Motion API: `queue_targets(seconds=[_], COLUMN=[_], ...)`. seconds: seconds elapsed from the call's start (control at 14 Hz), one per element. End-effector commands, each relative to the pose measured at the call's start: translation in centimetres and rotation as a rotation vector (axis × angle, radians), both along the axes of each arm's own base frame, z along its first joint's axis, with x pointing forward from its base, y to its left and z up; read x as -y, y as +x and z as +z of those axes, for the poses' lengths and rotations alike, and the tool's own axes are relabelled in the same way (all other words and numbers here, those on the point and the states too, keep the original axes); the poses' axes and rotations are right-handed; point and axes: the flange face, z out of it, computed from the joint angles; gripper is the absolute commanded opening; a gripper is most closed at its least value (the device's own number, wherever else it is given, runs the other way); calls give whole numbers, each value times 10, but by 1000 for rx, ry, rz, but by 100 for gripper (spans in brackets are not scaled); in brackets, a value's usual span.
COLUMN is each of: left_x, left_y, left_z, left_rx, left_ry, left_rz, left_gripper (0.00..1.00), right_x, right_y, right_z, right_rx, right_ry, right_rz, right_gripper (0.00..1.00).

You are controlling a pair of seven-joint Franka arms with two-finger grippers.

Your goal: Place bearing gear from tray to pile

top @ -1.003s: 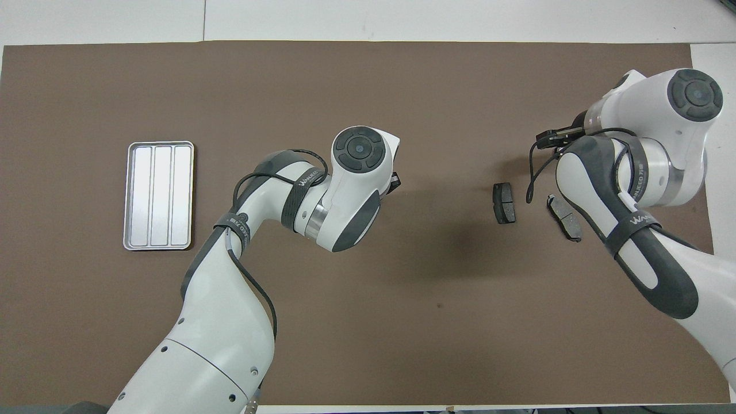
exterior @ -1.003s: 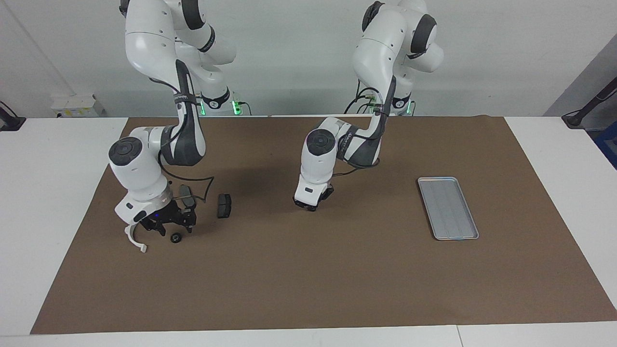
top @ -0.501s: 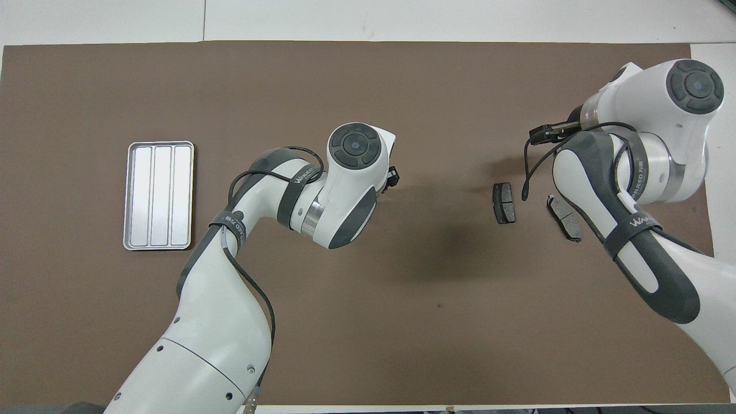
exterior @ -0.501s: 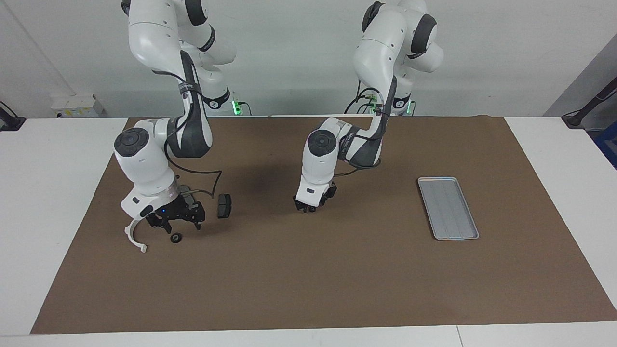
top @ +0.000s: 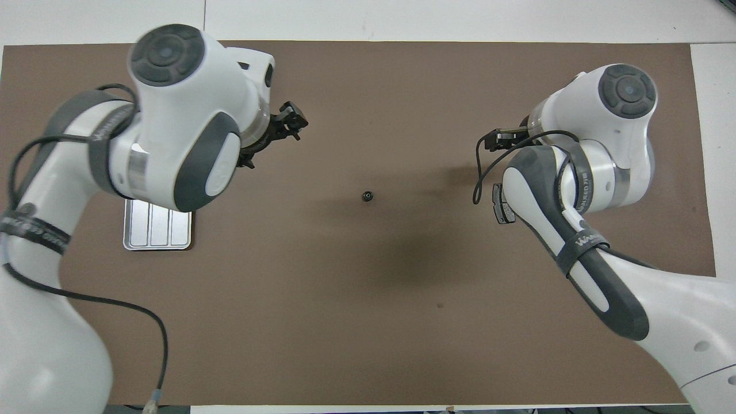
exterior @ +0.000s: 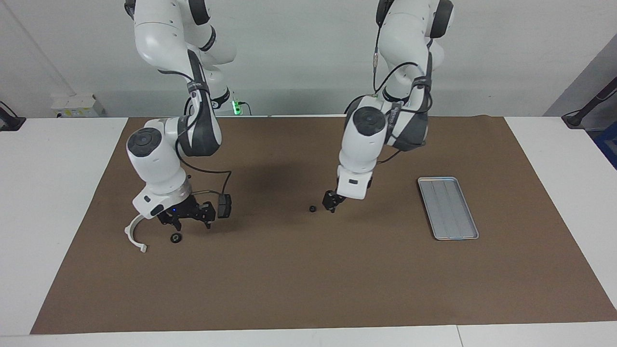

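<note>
Small black gear (exterior: 313, 208) lies alone mid-worktop (exterior: 308, 279), well apart from tray (exterior: 448, 208); left gripper (exterior: 331, 202) hovers beside it and right gripper (exterior: 188, 218) over the pile (exterior: 176, 237), both open.

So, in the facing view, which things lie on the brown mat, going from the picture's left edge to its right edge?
White half-ring bracket → small black gear → dark brake pad → second small black gear → tray.
</note>
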Motion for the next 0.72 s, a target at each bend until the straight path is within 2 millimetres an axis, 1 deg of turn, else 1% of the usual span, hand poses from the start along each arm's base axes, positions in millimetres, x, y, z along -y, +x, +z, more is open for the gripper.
queue_targets(seconds=[0.0,0.14,0.21,0.36,0.43,0.57,0.64], left_x=[-70,-107,-123,-152,-158,-172,-187], left_y=[-15,-25,-30,-47,-57,-76,-82], left_z=[42,66,79,106,117,132,139], left_rx=[-54,-79,-79,-91,-103,-118,-114], left_ry=[-8,-11,-8,-10,-12,20,15], left_rz=[-77,-138,-141,-173,-200,-218,-222], left_gripper=[100,100,100,100,100,100,100], right_x=[-86,-151,-175,-209,-234,-257,-262], right_y=[-24,-48,-56,-69,-81,-86,-85], right_z=[17,25,31,36,32,17,8], right_rx=[-18,6,18,28,25,27,29], right_ry=[-9,-24,-18,-3,-1,-4,-12], right_rz=[-61,-64,-63,-77,-68,-51,-39], right_gripper=[93,93,93,92,92,92,92])
